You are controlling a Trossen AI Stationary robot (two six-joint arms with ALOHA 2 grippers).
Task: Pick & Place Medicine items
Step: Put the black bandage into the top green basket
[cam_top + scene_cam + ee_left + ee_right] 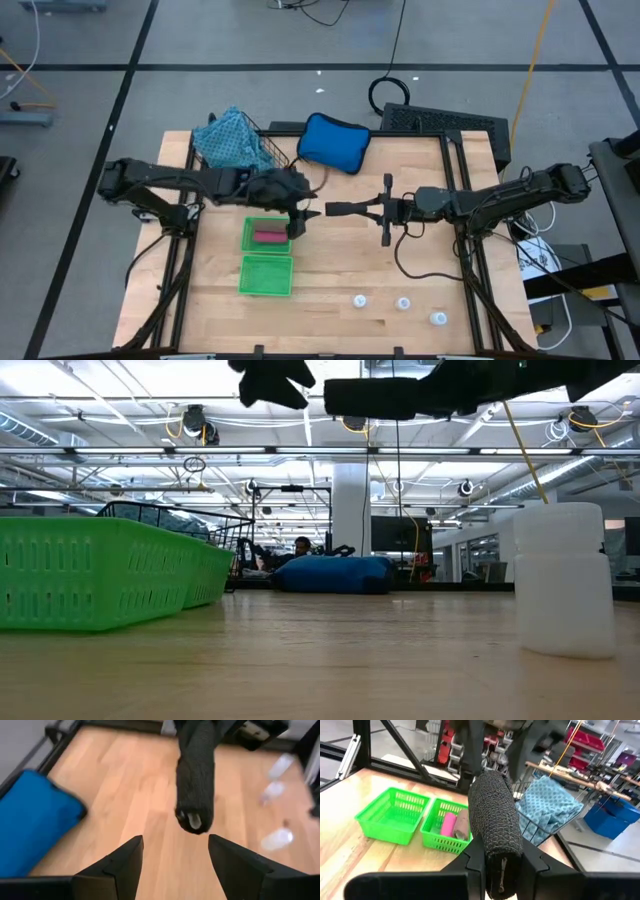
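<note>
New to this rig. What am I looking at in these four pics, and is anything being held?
It is a robot with two dark arms at a wooden table, each ending in a two-finger gripper. One picture looks straight down from overhead, one looks level across the tabletop, and one comes from a camera on each wrist.

The right gripper is shut on a black piece and holds it above the table. The left gripper is open and empty, close in front of it.

On the table there is a green basket holding a pink piece and a brown piece, an empty green basket, three white bottles, a blue pouch, and a patterned cloth in a wire basket.
</note>
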